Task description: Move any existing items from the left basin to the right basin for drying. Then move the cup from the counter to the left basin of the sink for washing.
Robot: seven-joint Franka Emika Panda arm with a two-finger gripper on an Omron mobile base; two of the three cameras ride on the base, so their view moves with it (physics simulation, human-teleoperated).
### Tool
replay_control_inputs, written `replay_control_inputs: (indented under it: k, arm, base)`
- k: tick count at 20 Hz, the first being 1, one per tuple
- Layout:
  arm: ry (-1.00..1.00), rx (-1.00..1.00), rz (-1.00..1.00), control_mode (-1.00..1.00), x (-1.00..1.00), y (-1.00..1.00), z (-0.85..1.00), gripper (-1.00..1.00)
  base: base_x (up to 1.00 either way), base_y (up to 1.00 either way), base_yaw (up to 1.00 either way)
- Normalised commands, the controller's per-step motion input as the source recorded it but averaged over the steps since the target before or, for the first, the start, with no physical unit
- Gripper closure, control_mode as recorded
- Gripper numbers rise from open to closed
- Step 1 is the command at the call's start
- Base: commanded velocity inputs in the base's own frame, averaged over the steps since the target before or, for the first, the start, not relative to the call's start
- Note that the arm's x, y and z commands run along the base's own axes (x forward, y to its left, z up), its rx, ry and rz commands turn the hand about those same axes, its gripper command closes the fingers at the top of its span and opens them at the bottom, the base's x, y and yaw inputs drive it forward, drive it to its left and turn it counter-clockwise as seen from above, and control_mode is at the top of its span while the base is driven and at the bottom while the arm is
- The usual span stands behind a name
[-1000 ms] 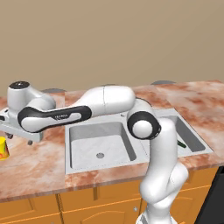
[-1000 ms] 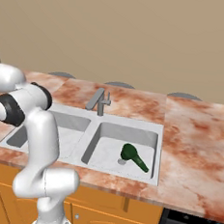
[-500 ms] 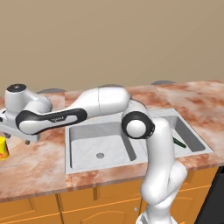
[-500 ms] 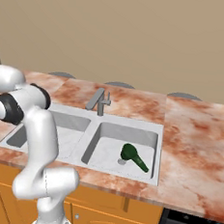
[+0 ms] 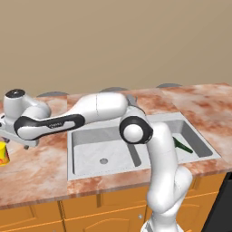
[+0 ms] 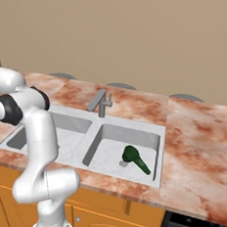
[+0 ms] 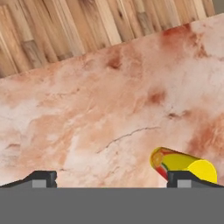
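Reaching out over the far-left stretch of the counter [image 5: 41, 167], I have the arm stretched well away from the sink [image 6: 151, 180], and over the last second it has crept a little further left and lower toward the cup [image 5: 3, 154]. The base has not moved. The gripper [image 7: 111, 177] has its jaws spread as wide as they go and carries nothing; in the hand view one fingertip [image 7: 186, 178] sits right in front of the yellow cup, so the cup is off to one side of the gap rather than centred between the tips (I would want to shift sideways before closing). The cup stands on the marbled top at the very left edge of the left base view, just beside the hand. The dark green utensil [image 6: 135, 159] lies in the right basin [image 6: 114, 135], near its drain, and the left basin [image 5: 93, 136] looks bare, so I judge the first half of the task done and the cup pick-up now under way.
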Motion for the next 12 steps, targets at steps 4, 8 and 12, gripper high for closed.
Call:
replay_control_inputs:
  k: [4, 8, 12]
  arm:
    - [0.00, 0.00, 0.00, -1.00, 0.22, 0.23, 0.00, -1.00]
    - [0.00, 0.00, 0.00, -1.00, 0.15, 0.18, -0.01, -1.00]
    - [0.00, 0.00, 0.00, -1.00, 0.09, 0.11, -0.14, -1.00]
  base:
    - [0.00, 0.00, 0.00]
    - [0.00, 0.00, 0.00]
    - [0.00, 0.00, 0.00]
